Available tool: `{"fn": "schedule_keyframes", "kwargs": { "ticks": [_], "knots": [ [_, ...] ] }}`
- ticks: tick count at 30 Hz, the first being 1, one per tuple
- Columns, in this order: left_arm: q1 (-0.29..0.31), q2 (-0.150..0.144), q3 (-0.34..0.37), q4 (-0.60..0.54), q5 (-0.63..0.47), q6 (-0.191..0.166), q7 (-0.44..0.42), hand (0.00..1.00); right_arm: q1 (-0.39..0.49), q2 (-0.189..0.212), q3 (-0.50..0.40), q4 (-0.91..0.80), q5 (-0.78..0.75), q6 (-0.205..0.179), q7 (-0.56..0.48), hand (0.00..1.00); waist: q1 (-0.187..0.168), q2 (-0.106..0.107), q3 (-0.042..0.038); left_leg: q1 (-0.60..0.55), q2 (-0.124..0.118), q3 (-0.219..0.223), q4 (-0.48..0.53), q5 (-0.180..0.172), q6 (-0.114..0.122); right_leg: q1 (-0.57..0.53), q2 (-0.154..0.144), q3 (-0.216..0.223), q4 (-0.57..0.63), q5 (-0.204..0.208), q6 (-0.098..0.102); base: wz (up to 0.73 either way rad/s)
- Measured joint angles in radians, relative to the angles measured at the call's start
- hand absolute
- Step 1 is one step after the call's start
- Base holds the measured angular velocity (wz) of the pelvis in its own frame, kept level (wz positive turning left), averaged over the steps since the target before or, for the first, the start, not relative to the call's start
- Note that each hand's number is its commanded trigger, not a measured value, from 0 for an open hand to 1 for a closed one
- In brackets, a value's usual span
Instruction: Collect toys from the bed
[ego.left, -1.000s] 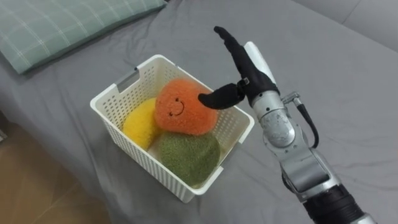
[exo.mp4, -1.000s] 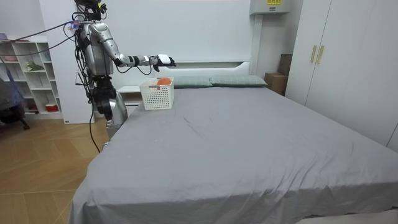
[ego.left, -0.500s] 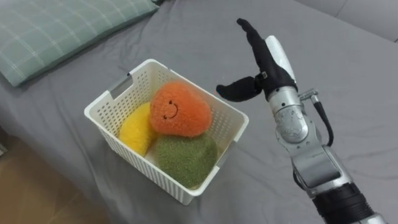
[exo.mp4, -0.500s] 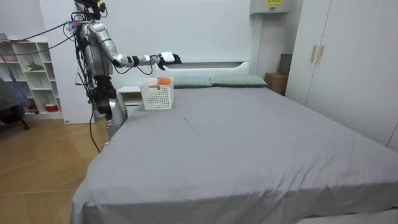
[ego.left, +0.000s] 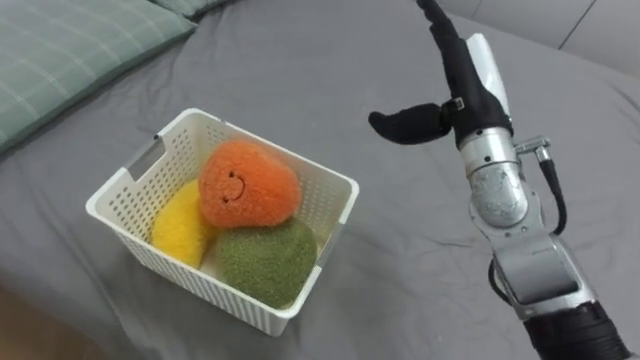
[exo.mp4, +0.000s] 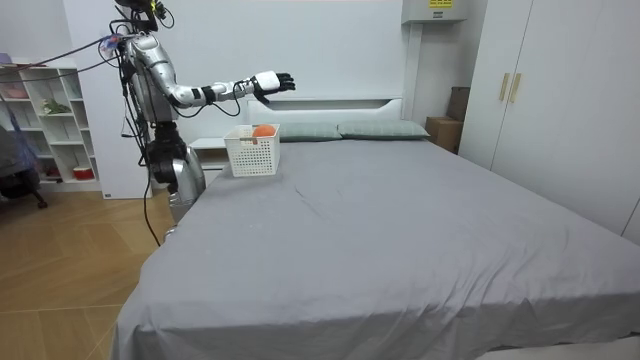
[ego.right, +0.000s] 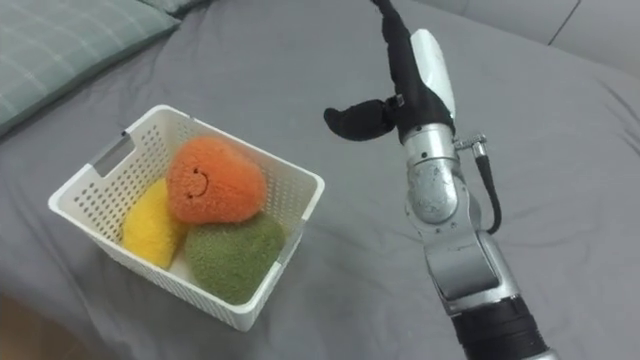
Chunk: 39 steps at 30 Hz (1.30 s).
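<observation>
Here's the white basket (ego.left: 185, 272) on the grey bed (ego.left: 300, 80), and it is well stocked. An orange plush toy (ego.left: 245, 185) with a little smile sits on top in the middle of the basket. A yellow toy (ego.left: 180, 225) is tucked into the basket's left end beneath it, and a green toy (ego.left: 265, 260) fills the corner nearest the robot. All three are inside the basket walls, with the orange one poking above the rim.

The right hand (ego.left: 470, 85) hangs in the air to the right of the basket and beyond it, well clear of the rim. Its fingers are stretched out straight and its thumb (ego.left: 405, 123) juts sideways toward the basket. The hand is spread and holds nothing.

In the room view the robot stands at the bedside by the basket, arm held out level above it. A checked pillow (ego.left: 70, 50) lies off the basket's far left side.

By my reading, this is the moment just after a drop into the basket, and the collecting looks close to done. The broad sheet beyond the basket shows no toy that I can make out.

The next move calls for a look across the bed away from the basket for stragglers. If there are none, the hand has to come back toward the basket. The slot handle in the basket's left end wall looks like the natural place to grip.
</observation>
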Motion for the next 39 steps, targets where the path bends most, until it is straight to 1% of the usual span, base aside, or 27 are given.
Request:
{"fn": "schedule_keyframes", "kwargs": {
  "ticks": [2,3,5,8,9,10,12,13,15,16,17,19,20,21,22,23,25,26,27,29,30,33,36,37,39],
  "knots": [
    [0.000,0.001,0.000,0.002,0.000,-0.001,0.006,0.00,0.015,-0.003,-0.033,-0.016,0.019,-0.010,-0.012,0.00,0.001,0.001,0.0004,0.004,0.004,0.019,-0.006,0.000,0.000,-0.005,0.002,0.020,0.000,0.000,0.000,-0.22],
    [0.000,0.001,0.000,0.004,0.000,-0.001,0.010,0.00,0.023,-0.004,-0.042,-0.020,0.029,-0.013,-0.015,0.00,-0.001,0.003,0.0015,0.005,0.005,0.023,-0.006,0.000,0.000,-0.004,0.002,0.022,-0.001,0.000,0.000,-0.21],
    [0.003,0.001,-0.003,0.010,0.000,-0.012,0.022,0.00,0.069,-0.011,-0.067,-0.033,0.061,-0.026,-0.024,0.00,-0.023,0.005,0.0026,0.011,0.007,0.027,-0.013,-0.001,0.001,-0.002,0.003,0.025,-0.001,0.000,0.000,-0.11],
    [0.004,-0.005,-0.006,0.010,0.000,-0.026,0.027,0.00,0.119,-0.014,-0.092,-0.034,0.066,-0.034,-0.024,0.00,-0.041,0.013,0.0033,0.014,0.011,0.046,-0.022,-0.001,0.001,-0.008,0.005,0.047,-0.001,0.000,0.000,-0.20],
    [0.005,-0.008,-0.006,0.013,-0.001,-0.036,0.035,0.00,0.147,-0.014,-0.106,-0.034,0.070,-0.040,-0.029,0.00,-0.051,0.018,0.0003,0.019,0.013,0.055,-0.025,-0.001,0.001,-0.008,0.006,0.047,-0.001,0.000,0.000,-0.18],
    [0.005,-0.009,-0.006,0.015,-0.001,-0.038,0.039,0.00,0.162,-0.014,-0.111,-0.034,0.071,-0.044,-0.033,0.00,-0.051,0.021,-0.0021,0.022,0.014,0.062,-0.028,-0.001,0.001,-0.008,0.006,0.050,0.000,0.000,0.000,-0.30],
    [0.008,-0.012,-0.005,0.016,-0.003,-0.046,0.044,0.00,0.213,-0.014,-0.134,-0.034,0.090,-0.052,-0.047,0.00,-0.057,0.031,-0.0060,0.044,0.020,0.088,-0.044,-0.001,0.001,-0.003,0.009,0.073,0.000,0.000,0.000,-0.36],
    [0.009,-0.012,-0.005,0.014,-0.003,-0.051,0.044,0.00,0.227,-0.014,-0.140,-0.034,0.098,-0.053,-0.051,0.00,-0.061,0.033,-0.0069,0.046,0.021,0.092,-0.046,-0.001,0.000,-0.002,0.010,0.075,0.000,0.000,0.000,-0.22],
    [0.021,-0.012,-0.003,0.009,-0.004,-0.073,0.047,0.00,0.273,-0.014,-0.165,-0.034,0.123,-0.059,-0.057,0.00,-0.082,0.034,-0.0074,0.052,0.024,0.103,-0.052,-0.001,-0.001,-0.003,0.013,0.085,0.000,0.000,-0.001,-0.15],
    [0.021,-0.012,-0.003,0.009,-0.004,-0.079,0.048,0.00,0.288,-0.014,-0.173,-0.033,0.124,-0.062,-0.058,0.00,-0.087,0.034,-0.0074,0.052,0.025,0.105,-0.053,-0.002,-0.001,-0.003,0.014,0.088,0.000,0.000,-0.001,-0.09],
    [0.021,-0.012,-0.003,0.009,-0.010,-0.083,0.052,0.00,0.317,-0.014,-0.186,-0.023,0.129,-0.072,-0.067,0.00,-0.107,0.032,-0.0076,0.052,0.026,0.106,-0.054,-0.002,-0.002,-0.003,0.016,0.095,-0.001,0.000,-0.002,-0.07],
    [0.026,-0.012,-0.003,0.010,-0.021,-0.090,0.057,0.00,0.352,-0.013,-0.209,-0.002,0.147,-0.074,-0.085,0.00,-0.124,0.032,-0.0078,0.053,0.026,0.109,-0.055,-0.003,-0.002,-0.003,0.017,0.102,0.000,0.000,-0.002,-0.06],
    [0.030,-0.012,-0.003,0.010,-0.030,-0.096,0.057,0.00,0.380,-0.009,-0.231,0.007,0.157,-0.075,-0.099,0.00,-0.135,0.032,-0.0076,0.053,0.026,0.110,-0.055,-0.003,-0.002,-0.003,0.017,0.103,0.000,0.001,-0.002,-0.04],
    [0.034,-0.012,-0.001,0.010,-0.030,-0.101,0.057,0.00,0.408,0.006,-0.259,0.018,0.162,-0.078,-0.114,0.00,-0.143,0.032,-0.0076,0.055,0.026,0.111,-0.055,-0.003,-0.002,-0.003,0.017,0.103,-0.001,0.001,-0.002,0.00],
    [0.036,-0.012,0.000,0.010,-0.030,-0.103,0.057,0.00,0.422,0.010,-0.269,0.026,0.167,-0.079,-0.123,0.00,-0.147,0.032,-0.0076,0.055,0.026,0.112,-0.055,-0.003,-0.002,-0.003,0.017,0.103,-0.001,0.001,-0.002,-0.05],
    [0.042,-0.011,0.000,0.012,-0.030,-0.108,0.057,0.00,0.448,0.016,-0.288,0.039,0.179,-0.082,-0.132,0.00,-0.159,0.033,-0.0073,0.056,0.027,0.114,-0.056,-0.003,-0.002,-0.003,0.017,0.104,-0.001,0.001,-0.002,-0.05],
    [0.048,-0.010,0.000,0.019,-0.032,-0.115,0.059,0.00,0.482,0.020,-0.299,0.076,0.202,-0.095,-0.157,0.00,-0.168,0.034,-0.0063,0.054,0.027,0.116,-0.056,-0.004,-0.002,-0.004,0.018,0.105,0.000,0.001,-0.002,-0.04],
    [0.054,-0.010,-0.001,0.018,-0.044,-0.117,0.063,0.00,0.500,0.027,-0.303,0.107,0.221,-0.099,-0.171,0.00,-0.178,0.035,-0.0061,0.053,0.028,0.116,-0.054,-0.005,-0.002,-0.004,0.018,0.105,0.000,0.001,-0.002,-0.04],
    [0.061,-0.011,-0.001,0.020,-0.049,-0.117,0.064,0.00,0.518,0.041,-0.302,0.150,0.235,-0.110,-0.185,0.00,-0.185,0.041,-0.0039,0.053,0.029,0.116,-0.053,-0.008,-0.003,-0.006,0.019,0.109,0.000,0.001,-0.002,-0.05],
    [0.063,-0.011,-0.001,0.023,-0.049,-0.117,0.065,0.00,0.544,0.056,-0.299,0.226,0.274,-0.116,-0.192,0.00,-0.184,0.042,-0.0048,0.051,0.030,0.116,-0.052,-0.017,-0.005,-0.008,0.022,0.115,0.001,0.001,-0.003,-0.08],
    [0.064,-0.012,0.000,0.023,-0.049,-0.117,0.065,0.00,0.552,0.061,-0.299,0.254,0.291,-0.116,-0.193,0.00,-0.184,0.044,-0.0056,0.051,0.030,0.116,-0.052,-0.019,-0.007,-0.008,0.022,0.118,0.001,0.001,-0.003,-0.05],
    [0.065,-0.018,-0.003,0.022,-0.048,-0.117,0.065,0.00,0.568,0.076,-0.294,0.441,0.369,-0.125,-0.186,0.00,-0.187,0.051,-0.0115,0.056,0.032,0.121,-0.051,-0.019,-0.005,-0.002,0.024,0.128,0.001,0.001,-0.004,-0.02],
    [0.066,-0.027,-0.001,0.023,-0.049,-0.122,0.065,0.00,0.576,0.087,-0.291,0.701,0.525,-0.138,-0.139,0.00,-0.187,0.065,-0.0102,0.071,0.034,0.125,-0.055,-0.020,-0.003,0.011,0.025,0.126,-0.001,0.000,-0.003,-0.01],
    [0.066,-0.028,-0.001,0.024,-0.049,-0.123,0.065,0.00,0.580,0.088,-0.290,0.737,0.546,-0.139,-0.133,0.00,-0.188,0.065,-0.0097,0.071,0.034,0.124,-0.055,-0.021,-0.003,0.011,0.025,0.124,-0.001,0.000,-0.003,0.04],
    [0.066,-0.029,-0.001,0.031,-0.048,-0.128,0.065,0.00,0.581,0.095,-0.291,0.872,0.581,-0.147,-0.113,0.00,-0.192,0.070,-0.0058,0.068,0.034,0.119,-0.055,-0.022,-0.003,0.011,0.025,0.121,-0.001,0.000,-0.003,0.02]
  ]
}}
